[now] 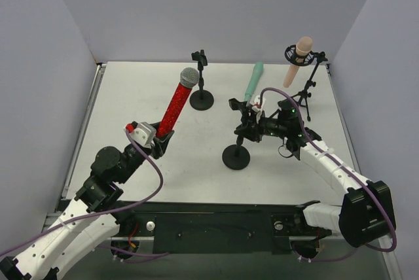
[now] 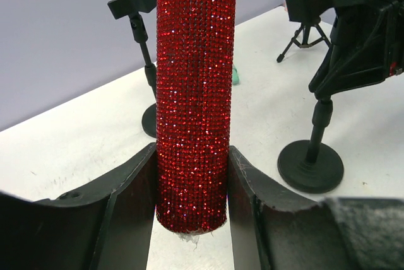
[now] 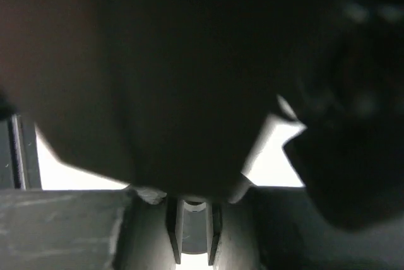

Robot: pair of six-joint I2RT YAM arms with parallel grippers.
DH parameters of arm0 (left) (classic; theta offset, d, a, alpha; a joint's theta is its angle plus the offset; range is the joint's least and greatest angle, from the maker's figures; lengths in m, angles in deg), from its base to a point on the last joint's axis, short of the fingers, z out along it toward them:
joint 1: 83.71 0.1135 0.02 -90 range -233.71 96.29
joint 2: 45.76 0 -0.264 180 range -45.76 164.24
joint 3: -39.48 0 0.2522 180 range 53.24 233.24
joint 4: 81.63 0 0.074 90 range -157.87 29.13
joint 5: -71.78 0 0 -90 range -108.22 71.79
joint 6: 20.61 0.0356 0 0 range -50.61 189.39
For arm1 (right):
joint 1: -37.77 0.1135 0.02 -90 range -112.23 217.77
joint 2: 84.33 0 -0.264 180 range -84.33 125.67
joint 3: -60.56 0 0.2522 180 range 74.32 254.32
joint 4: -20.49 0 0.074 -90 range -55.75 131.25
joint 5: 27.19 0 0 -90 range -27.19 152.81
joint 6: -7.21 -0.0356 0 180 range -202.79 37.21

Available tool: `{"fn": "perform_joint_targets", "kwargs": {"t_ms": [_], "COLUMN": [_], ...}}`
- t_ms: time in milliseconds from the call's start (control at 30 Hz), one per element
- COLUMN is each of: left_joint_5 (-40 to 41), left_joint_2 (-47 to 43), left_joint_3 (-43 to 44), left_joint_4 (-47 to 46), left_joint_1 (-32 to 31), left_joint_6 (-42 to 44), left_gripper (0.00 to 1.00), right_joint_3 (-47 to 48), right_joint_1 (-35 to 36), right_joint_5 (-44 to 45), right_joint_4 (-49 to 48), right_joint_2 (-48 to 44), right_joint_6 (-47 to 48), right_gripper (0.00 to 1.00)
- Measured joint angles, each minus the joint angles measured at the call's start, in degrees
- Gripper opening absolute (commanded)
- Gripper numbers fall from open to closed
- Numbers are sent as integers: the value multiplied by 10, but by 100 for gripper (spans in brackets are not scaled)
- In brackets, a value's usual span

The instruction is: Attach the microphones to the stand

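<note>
My left gripper (image 1: 162,135) (image 2: 192,185) is shut on the lower end of the glittery red microphone (image 1: 175,106) (image 2: 196,93). The microphone tilts up and to the right, silver mesh head (image 1: 190,77) on top. My right gripper (image 1: 243,122) (image 2: 353,36) is shut at the clip on top of the near round-base stand (image 1: 236,157) (image 2: 310,166). Its wrist view is dark, filled by that clip (image 3: 189,81). The mint green microphone (image 1: 254,82) (image 2: 235,76) lies on the table behind it. The peach-pink microphone (image 1: 298,57) sits in the tripod stand (image 1: 305,97).
A second round-base stand (image 1: 201,99) (image 2: 146,62) with a bare clip stands at the back centre. The white table (image 1: 131,97) is walled on the left, back and right. The right arm's purple cable (image 1: 314,142) loops above the table's right side.
</note>
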Motion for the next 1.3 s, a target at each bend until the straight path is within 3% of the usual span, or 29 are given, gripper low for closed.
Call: {"fn": "perform_joint_targets", "kwargs": {"t_ms": [367,467,567,767,833,1300], "left_joint_5": [-13,-17,-20,-22,-22,-46], "left_joint_2": [11,13,13,13,13,13], "left_joint_3": [-1,-1,-1,-1,-1,-1], "left_joint_4": [0,0,0,0,0,0], "left_joint_1": [4,5,5,7,8,8], "left_joint_6": [0,0,0,-1,-2,-12], "left_gripper": [0,0,0,0,0,0], "right_joint_3": [174,212,217,216,215,205], "right_joint_1": [15,19,19,-9,-28,-111], "right_joint_5": [-87,-98,-110,-135,-141,-140], "right_joint_4": [436,530,562,602,608,621], "right_joint_2": [46,71,75,75,75,65], "right_joint_6": [373,473,527,570,573,539], "right_gripper": [0,7,12,32,42,83]}}
